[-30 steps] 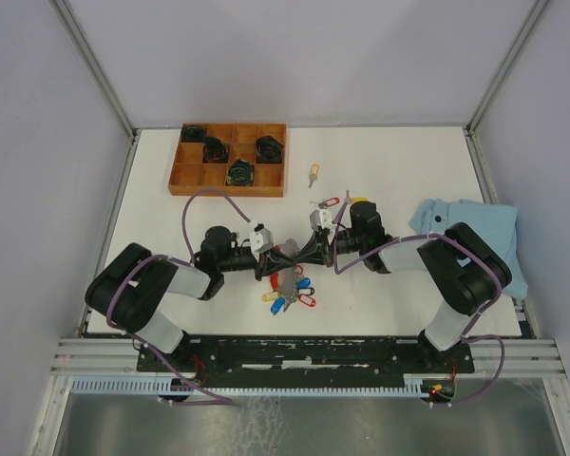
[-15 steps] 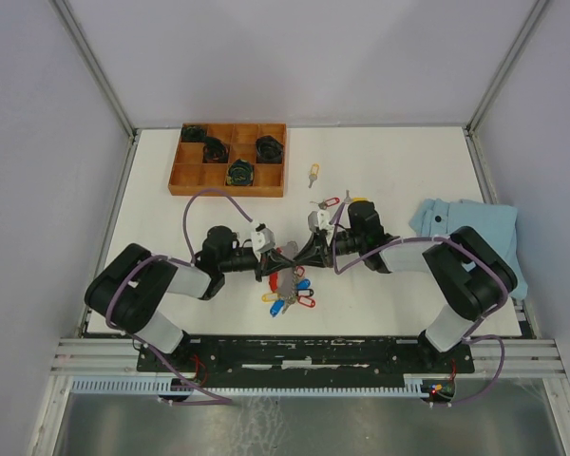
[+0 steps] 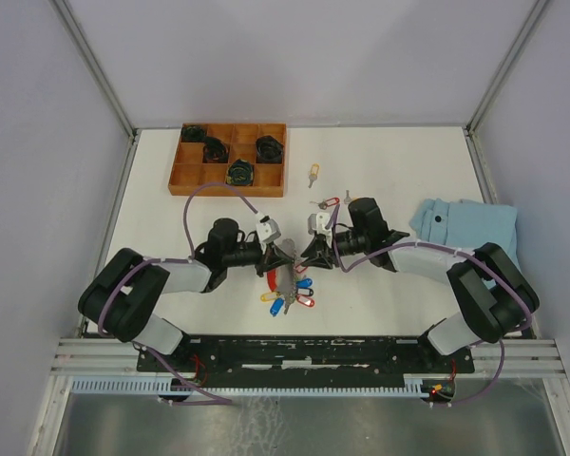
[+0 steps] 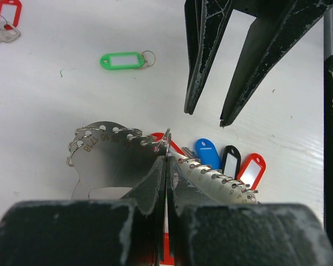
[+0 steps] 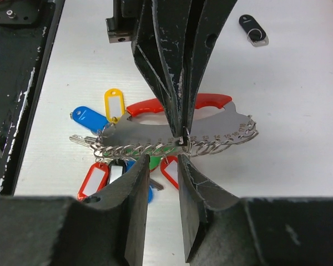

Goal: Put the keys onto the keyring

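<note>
Claws first: left claw (image 3: 281, 256) is clamped flat shut on the keyring (image 3: 287, 285). Right claw (image 3: 313, 254) stands narrowly apart with nothing in it.

Top view: both claws meet tip to tip mid-table (image 3: 408, 161), with the bunch fanned out just below them toward the bases. Loose keys lie behind. Red-tag key (image 3: 328, 202) is near the right wrist, yellow-tag key (image 3: 313, 172) farther back by the wooden tray (image 3: 199, 190). Blue cloth (image 3: 475, 237) sits off right, not in play.

Left wrist view: jaws pinch one small wire ring on the top edge of the grey plate (image 4: 108, 160), and the plate looks tipped up off the table (my read: this arm is the holder, presenting the ring to the other). Right claw's fingers (image 4: 197, 55) hang just beyond, apart and empty. Green-tag key (image 4: 122, 60) lies loose, well apart from the bunch, so it's not on yet.

Right wrist view: left claw shows at the top, tips on the ring at the plate's beaded edge. Red strap (image 5: 211, 101) is behind it, coloured tags (image 5: 115, 105) spilling down-left. Right fingers flank the plate's near edge; can't tell if they touch. Black tag (image 5: 252, 26) lies alone, far right.

Judgement: ring is anchored and the right arm is free to fetch a key. Risk is the thin ring slipping the pinch.
</note>
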### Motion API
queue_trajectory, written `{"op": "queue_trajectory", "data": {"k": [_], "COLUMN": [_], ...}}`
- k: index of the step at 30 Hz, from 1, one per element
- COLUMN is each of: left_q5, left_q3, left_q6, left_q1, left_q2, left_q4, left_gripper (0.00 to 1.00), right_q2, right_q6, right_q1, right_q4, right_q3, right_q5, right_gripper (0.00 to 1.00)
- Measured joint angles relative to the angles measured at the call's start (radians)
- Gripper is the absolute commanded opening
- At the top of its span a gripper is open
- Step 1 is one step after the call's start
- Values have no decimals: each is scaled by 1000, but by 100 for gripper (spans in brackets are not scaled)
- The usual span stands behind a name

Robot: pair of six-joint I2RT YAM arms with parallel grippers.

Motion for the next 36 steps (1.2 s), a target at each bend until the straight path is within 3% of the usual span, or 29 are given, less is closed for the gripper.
{"op": "queue_trajectory", "data": {"k": [13, 36], "left_q5": [-53, -76], "left_q3": [37, 46], "left_q6": [18, 34], "left_q1": [-29, -40], "left_q2": [-11, -12], "left_q4": [-129, -162], "left_gripper": [3, 3], "right_q2": [80, 131], "right_q6": [33, 27], "right_q1": [35, 43], "right_q4": [66, 85], "right_q3": [16, 22], "right_q5": [90, 112], "right_gripper": [33, 15]}}
